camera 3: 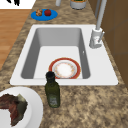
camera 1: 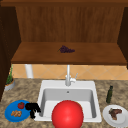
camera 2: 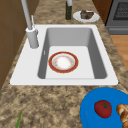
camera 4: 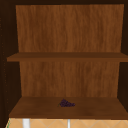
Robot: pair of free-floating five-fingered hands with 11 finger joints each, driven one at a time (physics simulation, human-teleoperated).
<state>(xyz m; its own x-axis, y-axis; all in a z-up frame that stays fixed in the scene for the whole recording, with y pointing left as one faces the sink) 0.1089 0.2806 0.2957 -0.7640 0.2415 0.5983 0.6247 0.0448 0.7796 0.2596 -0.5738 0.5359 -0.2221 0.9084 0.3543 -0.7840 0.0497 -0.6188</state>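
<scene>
From my station I see the white sink [camera 2: 25, 62] with 1 red-rimmed dish [camera 2: 63, 62] lying flat on its floor, probably left there for washing. On the counter to its left sits the blue plate [camera 1: 10, 112]. The left hand [camera 1: 32, 108] hangs well away from that plate, holding nothing I can make out, and I cannot tell whether it is open or closed; the tomato [camera 1: 21, 105] on the plate lies far from it.

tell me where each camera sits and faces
Front view: faces the sink, left hand well away from the blue plate.
Left side view: from the sink's left, toward the bottle.
Right side view: from its right, toward the blue plate; left hand far off.
Upper view: faces the cabinet shelf; shares the grapes with front view.
</scene>
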